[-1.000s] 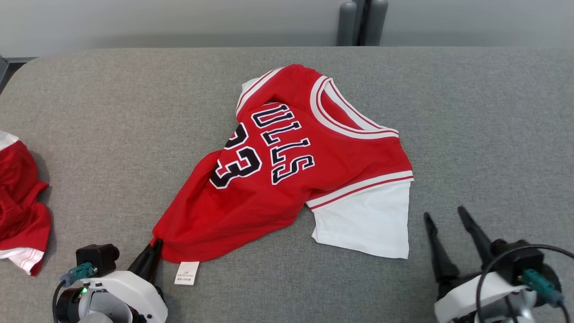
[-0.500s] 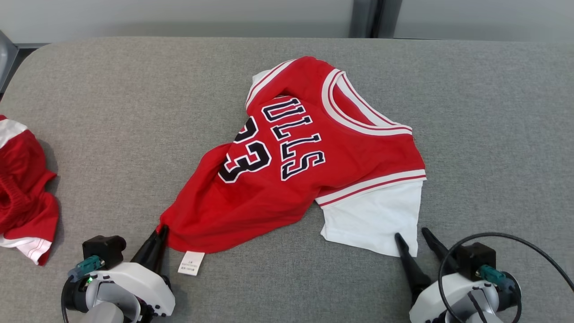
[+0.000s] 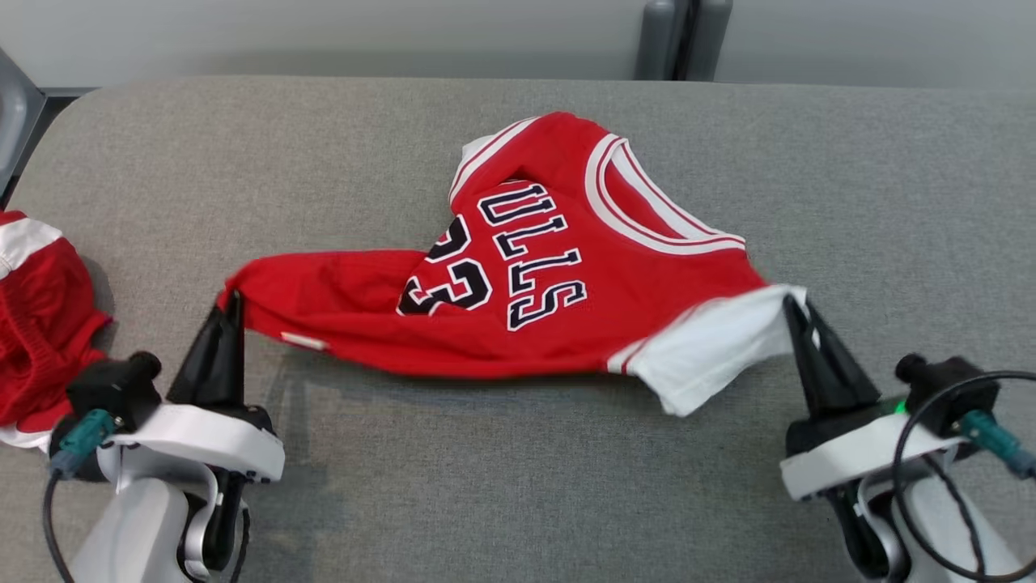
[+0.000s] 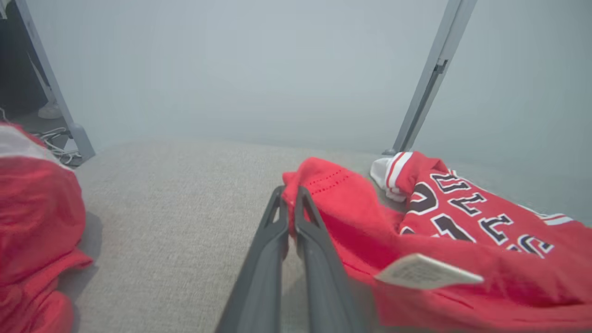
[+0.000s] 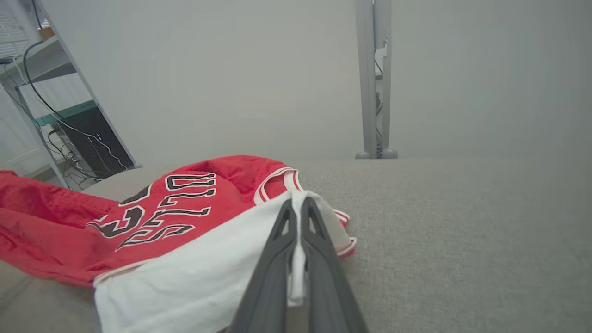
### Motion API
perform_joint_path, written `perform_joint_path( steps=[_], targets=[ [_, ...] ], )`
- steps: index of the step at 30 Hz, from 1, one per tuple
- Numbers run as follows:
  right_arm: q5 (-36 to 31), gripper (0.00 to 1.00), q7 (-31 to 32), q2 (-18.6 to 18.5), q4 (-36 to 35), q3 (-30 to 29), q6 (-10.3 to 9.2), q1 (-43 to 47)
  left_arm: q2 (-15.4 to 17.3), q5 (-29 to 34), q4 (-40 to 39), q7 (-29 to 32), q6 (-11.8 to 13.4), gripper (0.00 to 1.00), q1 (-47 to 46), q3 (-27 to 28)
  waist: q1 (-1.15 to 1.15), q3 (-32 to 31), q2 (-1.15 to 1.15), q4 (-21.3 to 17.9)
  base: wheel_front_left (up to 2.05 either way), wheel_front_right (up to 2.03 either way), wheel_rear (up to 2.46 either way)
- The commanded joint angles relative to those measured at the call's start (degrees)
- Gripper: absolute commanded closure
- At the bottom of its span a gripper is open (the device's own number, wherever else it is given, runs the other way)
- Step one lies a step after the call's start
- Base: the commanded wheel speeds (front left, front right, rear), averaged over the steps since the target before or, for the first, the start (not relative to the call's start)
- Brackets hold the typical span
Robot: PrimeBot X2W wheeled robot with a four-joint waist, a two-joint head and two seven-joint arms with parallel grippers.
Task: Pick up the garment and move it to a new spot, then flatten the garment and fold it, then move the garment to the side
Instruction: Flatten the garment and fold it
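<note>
**Two tools held the shirt by its ends**

The left tool [image 3: 233, 301] was shut tight on a red corner at the bottom of the garment [image 3: 558, 324]. The right tool [image 3: 789, 306] was shut tight on the edge of the white sleeve [image 3: 712, 348]. Each tool held its bit of cloth up off the gray surface [image 3: 518, 486].

Between the two tools the garment made one long line from left to right, across the front of the robot. From the left tool it ran off to the right. From the right tool it ran off to the left. Both arms looked about as near to it as each other. The near edge hung in the air, and the collar side seemed to rest on the surface farther away. A small white tag [image 3: 303, 342] hung close to the left tool.

More red cloth [image 3: 40, 324] lay at the far left, apart from the garment.

I think the next move needs both tools to go the same way together, or the cloth may bunch up or slip.
</note>
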Motion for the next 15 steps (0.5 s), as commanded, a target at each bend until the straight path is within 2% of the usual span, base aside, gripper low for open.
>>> perform_joint_path(
  steps=[1,6,15],
  targets=[
    [0.27,1.0,-0.46,-1.06,-2.27,-0.58,0.04,-1.2,0.69,0.75,-2.55,-0.27,0.83,1.0,0.45,0.92,0.0,-0.67,0.0,-0.35,0.0,0.0,0.0],
    [-0.16,1.0,-0.59,-4.39,-9.75,-2.01,0.03,-4.07,2.18,1.67,-11.01,0.19,2.43,1.0,-0.54,2.35,0.0,-2.28,0.0,-0.78,0.0,0.0,0.0],
    [-2.94,1.0,3.05,-9.61,-24.45,-8.63,0.03,-12.3,7.59,3.94,-25.93,7.55,3.45,1.0,-7.44,2.76,0.0,-4.25,0.0,-1.17,0.0,0.0,0.0]
  ],
)
